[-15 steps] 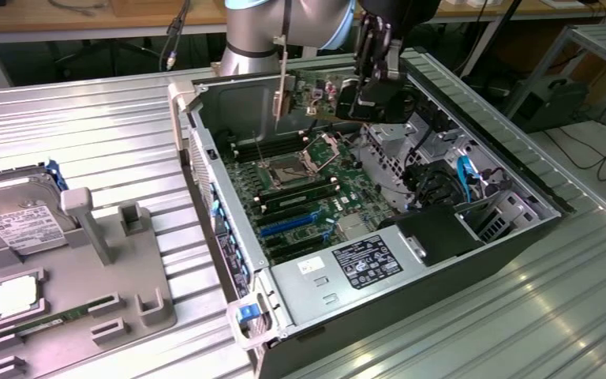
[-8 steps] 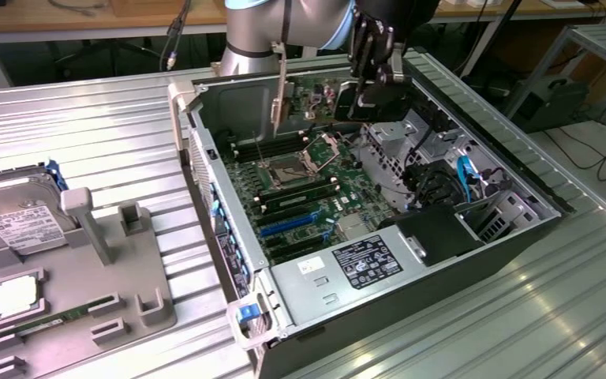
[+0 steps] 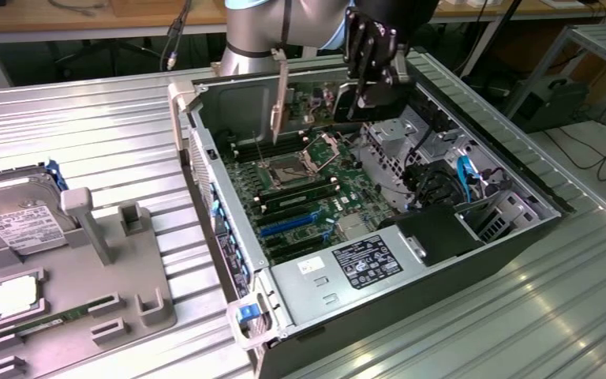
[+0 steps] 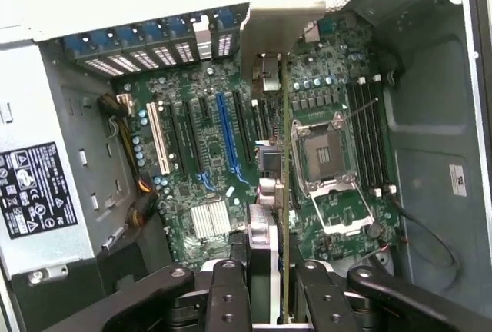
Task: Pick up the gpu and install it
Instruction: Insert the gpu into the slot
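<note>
My gripper (image 3: 372,75) is shut on the gpu (image 3: 361,103) and holds it upright above the open computer case (image 3: 514,185), over the far end of the motherboard (image 3: 303,189). The card's silver end bracket (image 3: 280,93) hangs toward the exterior view's left. In the wrist view the gpu (image 4: 283,194) appears edge-on between my two black fingers (image 4: 231,293), with its bracket (image 4: 269,36) pointing at the case's rear slot openings. The blue expansion slot (image 4: 227,136) lies on the board beside the card's line, and the card is clear of it.
A grey fixture tray (image 3: 114,292) at the exterior view's left holds a silver hard drive (image 3: 13,213), a green RAM stick (image 3: 45,322) and a square chip (image 3: 13,296). Inside the case are the CPU socket (image 4: 323,155), a power supply (image 3: 372,260) and cables (image 3: 456,181).
</note>
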Available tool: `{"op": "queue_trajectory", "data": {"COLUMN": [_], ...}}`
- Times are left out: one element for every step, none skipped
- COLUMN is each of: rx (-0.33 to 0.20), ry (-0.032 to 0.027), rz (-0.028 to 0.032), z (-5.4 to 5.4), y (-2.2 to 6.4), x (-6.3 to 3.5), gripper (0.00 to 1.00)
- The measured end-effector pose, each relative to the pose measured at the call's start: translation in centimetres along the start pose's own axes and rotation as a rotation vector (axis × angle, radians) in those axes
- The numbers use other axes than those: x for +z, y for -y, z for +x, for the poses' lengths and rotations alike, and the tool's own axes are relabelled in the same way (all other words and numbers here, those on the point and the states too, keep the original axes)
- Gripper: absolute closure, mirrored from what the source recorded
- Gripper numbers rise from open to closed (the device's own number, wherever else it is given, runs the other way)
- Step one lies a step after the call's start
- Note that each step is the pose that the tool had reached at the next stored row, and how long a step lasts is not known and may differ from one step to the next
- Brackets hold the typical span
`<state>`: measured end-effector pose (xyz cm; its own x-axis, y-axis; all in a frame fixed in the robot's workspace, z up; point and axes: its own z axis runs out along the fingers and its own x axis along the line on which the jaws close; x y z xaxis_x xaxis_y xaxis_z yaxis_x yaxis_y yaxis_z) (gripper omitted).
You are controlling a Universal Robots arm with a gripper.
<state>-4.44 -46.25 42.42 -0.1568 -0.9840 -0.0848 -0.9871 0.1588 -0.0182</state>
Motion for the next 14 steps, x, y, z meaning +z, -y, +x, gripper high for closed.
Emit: {"op": "queue_trajectory", "data": {"rx": [-0.016,-0.032,-0.052,-0.070,-0.088,-0.106,-0.124,-0.142,-0.157,-0.171,-0.178,-0.178,-0.177,-0.169], "ry": [0.0003,0.0006,0.0009,0.0013,0.0016,0.0020,0.0023,0.0026,0.0029,0.0032,0.0033,0.0035,0.0034,0.0031], "rz": [-0.0013,-0.0027,-0.0044,-0.0060,-0.0074,-0.0090,-0.0106,-0.0120,-0.0134,-0.0145,-0.0150,-0.0150,-0.0148,-0.0142], "z": [0.00,0.00,0.00,0.01,0.01,0.01,0.01,0.01,0.01,-0.01,-0.03,-0.05,-0.06,-0.08], "y": [0.00,0.00,0.00,0.00,0.00,0.00,0.00,-0.01,-0.01,-0.01,-0.01,-0.01,-0.01,-0.02], "x": [0.03,0.05,0.08,0.11,0.14,0.17,0.20,0.23,0.25,0.27,0.30,0.33,0.36,0.38], "gripper": [0.72,0.72,0.72,0.72,0.72,0.72,0.72,0.72,0.72,0.72,0.72,0.72,0.72,0.72]}}
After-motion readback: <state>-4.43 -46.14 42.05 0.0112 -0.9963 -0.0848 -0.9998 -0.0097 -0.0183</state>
